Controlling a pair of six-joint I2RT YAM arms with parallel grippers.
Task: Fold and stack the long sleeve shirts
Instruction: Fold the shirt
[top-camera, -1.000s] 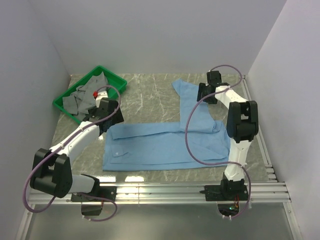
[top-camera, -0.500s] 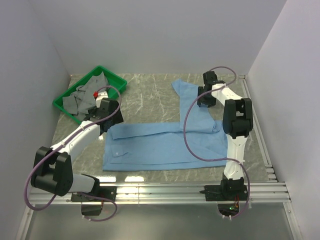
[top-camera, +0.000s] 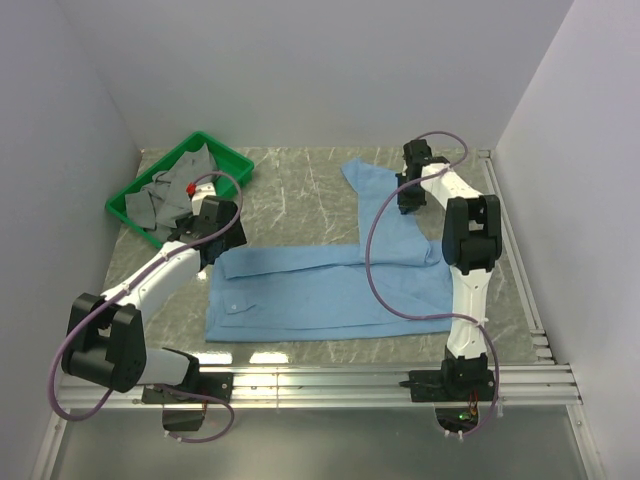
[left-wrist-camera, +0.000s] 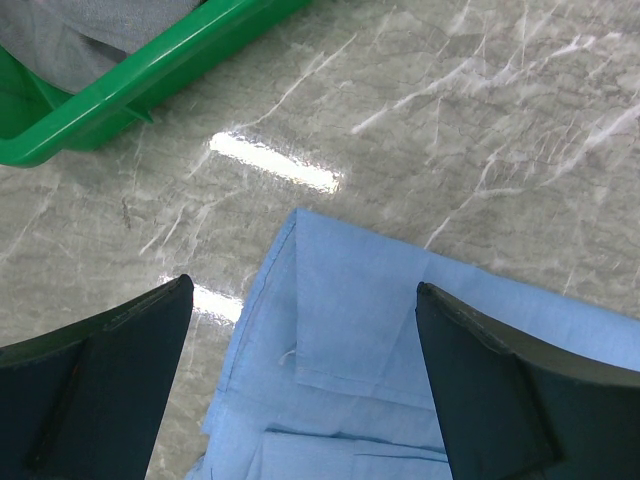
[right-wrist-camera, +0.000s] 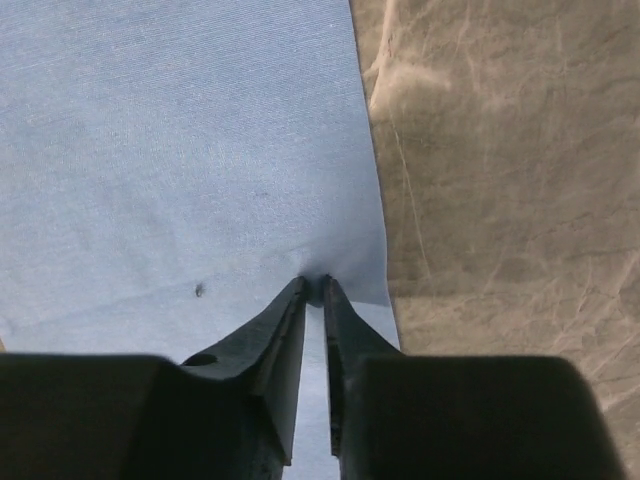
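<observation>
Closed down since a second ago, my right gripper (right-wrist-camera: 313, 284) nips the sleeve edge of the light blue shirt (top-camera: 330, 290), spread right of the green tray (top-camera: 230, 153); left gripper (left-wrist-camera: 300, 330) gapes empty. Shallow bite: cloth may slip when lifted.

I'm scanning all three feeds and can't read one word, number or brand mark. Nothing legible on the blue shirt (right-wrist-camera: 180, 150) just ahead of the jaws of the right gripper (right-wrist-camera: 312, 285), nor on the green tray (left-wrist-camera: 150, 72) beyond those of the left gripper (left-wrist-camera: 302, 290).

Grey marbled tabletop (top-camera: 300, 195) with glare, plain white walls (top-camera: 300, 70) on three sides
</observation>
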